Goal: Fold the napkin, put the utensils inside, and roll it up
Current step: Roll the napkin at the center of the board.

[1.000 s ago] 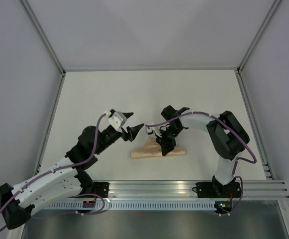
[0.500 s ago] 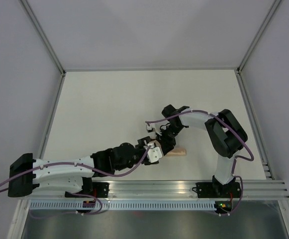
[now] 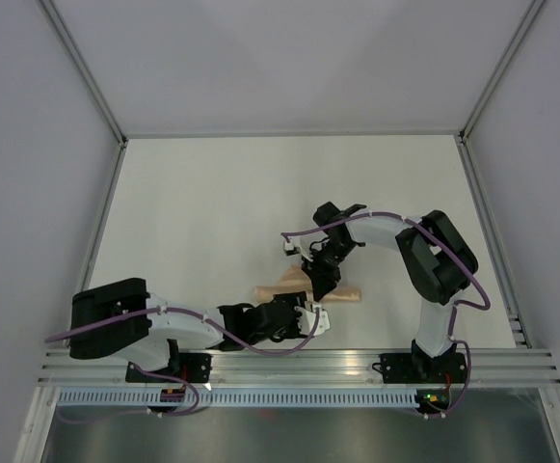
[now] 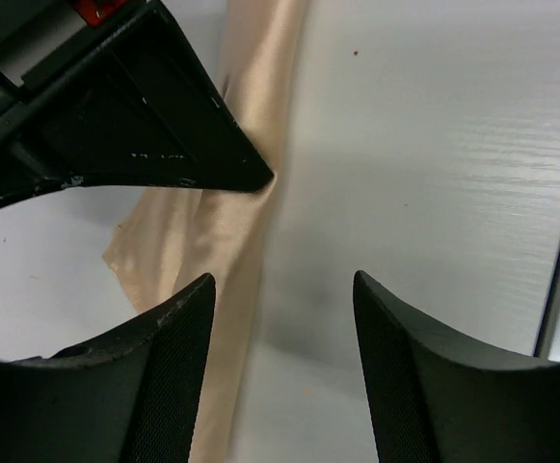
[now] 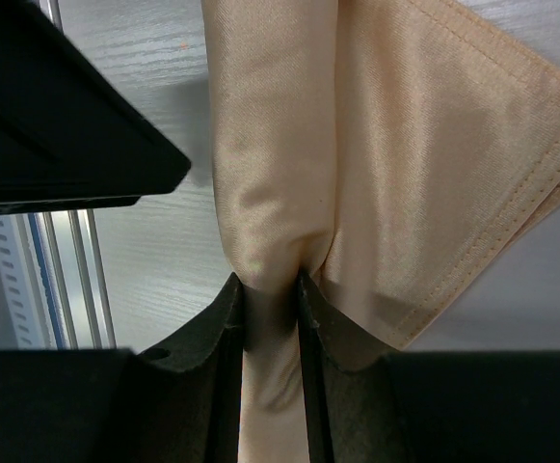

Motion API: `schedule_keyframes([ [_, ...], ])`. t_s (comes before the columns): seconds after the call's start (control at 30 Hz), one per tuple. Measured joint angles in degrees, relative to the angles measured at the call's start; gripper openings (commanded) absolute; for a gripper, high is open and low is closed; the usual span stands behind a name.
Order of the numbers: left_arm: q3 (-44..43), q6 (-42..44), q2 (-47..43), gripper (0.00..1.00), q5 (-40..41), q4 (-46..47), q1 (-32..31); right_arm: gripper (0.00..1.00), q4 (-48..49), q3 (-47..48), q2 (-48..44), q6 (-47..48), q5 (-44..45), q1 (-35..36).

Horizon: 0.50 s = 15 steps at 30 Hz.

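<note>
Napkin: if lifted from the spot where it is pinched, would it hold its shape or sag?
Probably sags: the napkin bunches into a soft crease where the right gripper pinches it. Likely light, since it looks like thin hemmed cloth. Its loose layered corner suggests it could unfold if lifted by one point.

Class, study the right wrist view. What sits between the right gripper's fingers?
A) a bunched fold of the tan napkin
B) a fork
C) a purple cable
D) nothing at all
A: the right gripper pinches a narrow fold of the napkin between its two dark fingers.
</note>
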State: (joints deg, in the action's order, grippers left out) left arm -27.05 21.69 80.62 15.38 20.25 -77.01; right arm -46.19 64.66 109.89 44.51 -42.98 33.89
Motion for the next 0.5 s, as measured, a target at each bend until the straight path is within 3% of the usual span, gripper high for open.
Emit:
schedule_keyframes([
  [0.23,1.55,0.07,5.90,0.69,4.72,10.80,0.07,0.01,-0.04,0.04,0.07,-0.26,0.00,0.00],
  [0.5,1.51,0.07,10.12,0.65,5.31,15.80,1.42,0.01,-0.24,0.31,0.28,-0.46,0.02,0.00],
])
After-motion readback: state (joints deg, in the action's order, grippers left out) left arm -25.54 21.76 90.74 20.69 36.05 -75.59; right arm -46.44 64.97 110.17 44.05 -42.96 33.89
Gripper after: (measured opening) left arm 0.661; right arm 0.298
